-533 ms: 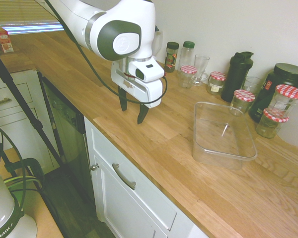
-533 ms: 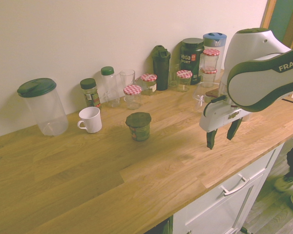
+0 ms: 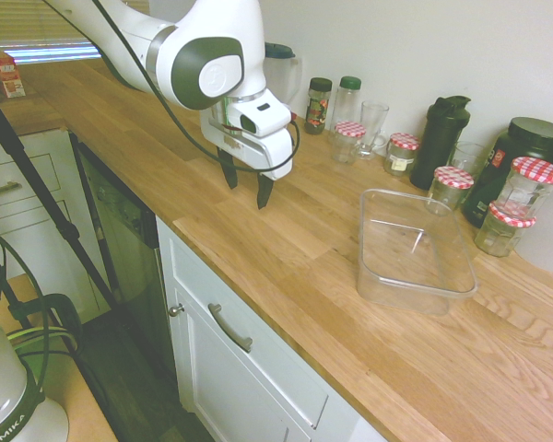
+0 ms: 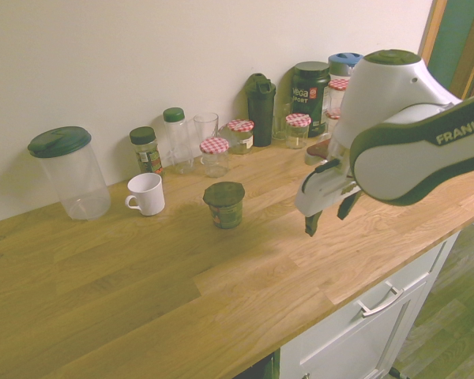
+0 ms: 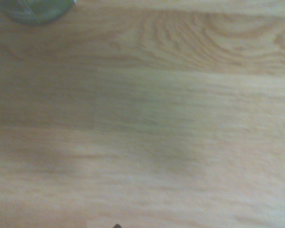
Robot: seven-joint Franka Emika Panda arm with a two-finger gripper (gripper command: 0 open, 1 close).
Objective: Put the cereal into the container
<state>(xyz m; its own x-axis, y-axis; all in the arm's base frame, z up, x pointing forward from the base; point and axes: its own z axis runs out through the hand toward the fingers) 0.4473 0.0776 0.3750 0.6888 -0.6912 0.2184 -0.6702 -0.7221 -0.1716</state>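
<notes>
Gripper [image 3: 247, 196] wide open, nothing in it — hanging above the wooden counter [image 3: 295, 276]. Dark green cereal cup [image 4: 224, 207] upright on the counter, near the white mug [image 4: 147, 195]. Clear container [image 3: 401, 294] also on the counter — jars [image 3: 450, 188] behind it.

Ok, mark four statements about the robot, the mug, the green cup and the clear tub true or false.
The small green cup with a dark lid stands on the wooden counter. True.
The white mug lies on its side. False: the mug stands upright.
The gripper is open, holding nothing. True.
The large clear plastic rectangular tub holds the green cup. False: the cup stands outside the tub.
</notes>
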